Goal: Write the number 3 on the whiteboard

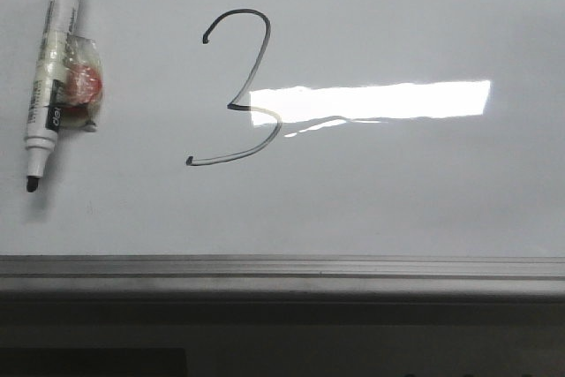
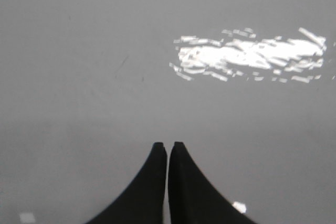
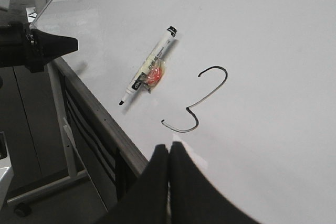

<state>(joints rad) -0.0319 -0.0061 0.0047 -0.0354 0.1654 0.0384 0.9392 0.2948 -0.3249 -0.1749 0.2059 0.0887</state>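
Note:
A thin black number 3 is drawn on the whiteboard; it also shows in the right wrist view. A white marker with a black uncapped tip lies left of the digit, a red taped lump on its side; it also shows in the right wrist view. My right gripper is shut and empty, above the board's near edge, apart from the digit. My left gripper is shut and empty over bare board. Neither gripper shows in the front view.
The grey metal frame strip runs along the board's near edge. A bright rectangular light reflection lies right of the digit. In the right wrist view the left arm's dark fingers hang at the board's far corner, above a stand leg.

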